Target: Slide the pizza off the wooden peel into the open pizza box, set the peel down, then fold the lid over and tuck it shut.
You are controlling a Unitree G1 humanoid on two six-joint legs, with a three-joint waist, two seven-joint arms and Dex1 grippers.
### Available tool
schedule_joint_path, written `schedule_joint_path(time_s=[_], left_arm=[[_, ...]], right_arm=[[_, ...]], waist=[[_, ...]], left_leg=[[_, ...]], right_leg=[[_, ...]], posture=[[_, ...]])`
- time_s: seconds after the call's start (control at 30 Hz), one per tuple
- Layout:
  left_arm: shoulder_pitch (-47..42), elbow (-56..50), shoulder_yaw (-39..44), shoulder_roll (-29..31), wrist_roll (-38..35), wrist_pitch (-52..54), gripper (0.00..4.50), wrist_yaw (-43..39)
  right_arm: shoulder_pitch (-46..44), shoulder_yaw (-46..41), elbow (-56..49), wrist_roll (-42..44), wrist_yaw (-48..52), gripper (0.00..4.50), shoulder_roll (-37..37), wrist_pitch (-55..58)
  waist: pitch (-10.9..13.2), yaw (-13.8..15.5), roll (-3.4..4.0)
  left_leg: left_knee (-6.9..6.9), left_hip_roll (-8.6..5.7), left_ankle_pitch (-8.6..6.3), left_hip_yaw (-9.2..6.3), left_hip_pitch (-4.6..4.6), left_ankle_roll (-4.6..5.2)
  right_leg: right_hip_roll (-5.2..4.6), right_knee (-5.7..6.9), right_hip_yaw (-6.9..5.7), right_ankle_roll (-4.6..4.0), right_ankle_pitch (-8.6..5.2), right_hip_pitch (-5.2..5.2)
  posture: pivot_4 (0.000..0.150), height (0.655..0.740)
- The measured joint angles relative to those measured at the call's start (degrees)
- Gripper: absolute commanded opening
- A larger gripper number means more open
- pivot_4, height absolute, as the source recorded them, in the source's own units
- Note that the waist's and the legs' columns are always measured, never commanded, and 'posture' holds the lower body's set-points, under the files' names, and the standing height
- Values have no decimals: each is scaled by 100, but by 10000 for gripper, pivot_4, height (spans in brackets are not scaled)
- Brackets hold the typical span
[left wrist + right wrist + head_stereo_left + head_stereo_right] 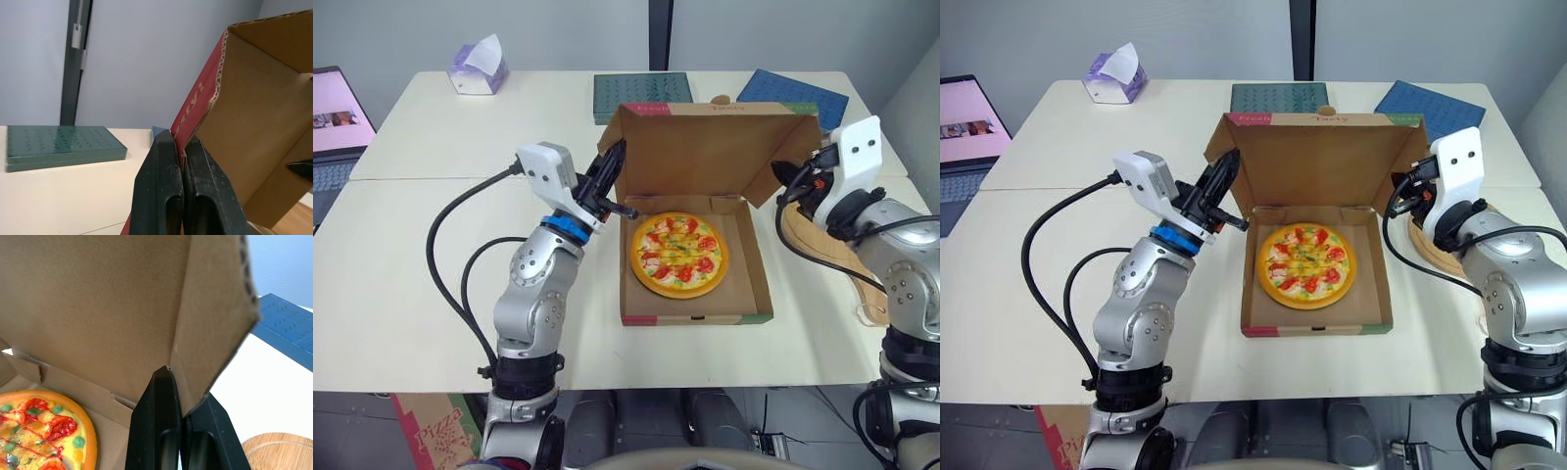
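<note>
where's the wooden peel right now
The wooden peel lies flat on the table on the robot's right, just outside the pizza box's right wall, partly hidden under the right arm.

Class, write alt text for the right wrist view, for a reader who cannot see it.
The right gripper pinches the side flap of the raised lid of a box. The pizza lies in the box. The wooden peel rests on the table outside it, with a blue mat beyond.
</note>
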Motion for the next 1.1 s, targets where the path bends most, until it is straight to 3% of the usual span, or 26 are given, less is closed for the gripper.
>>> schedule_joint_path(time_s=[0.3, 0.67, 1.1], left_arm=[[389, 2, -466, -443, 782, -903, 0, 297], [927, 223, -554, -473, 807, -1672, 0, 25], [1158, 193, -558, -321, 699, -1771, 0, -163]], right_arm=[[4, -10, -130, 0, -95, 641, 70, 260], [126, -81, -362, 66, -95, 641, 185, 500], [169, -472, -938, 235, -410, 641, 732, 1386]], waist=[[0, 0, 0], [-2, 7, 0], [-4, 6, 2]], left_leg=[[0, 0, 0, 1, 0, 0], [1, 0, 0, 1, 1, 1], [1, 0, 0, -1, 2, 1]], right_leg=[[0, -1, 1, 0, 0, 0], [0, -1, 0, 0, 0, 1], [1, -2, -1, 0, 0, 3]], posture=[[1500, 7400], [1500, 7400], [1500, 7400]])
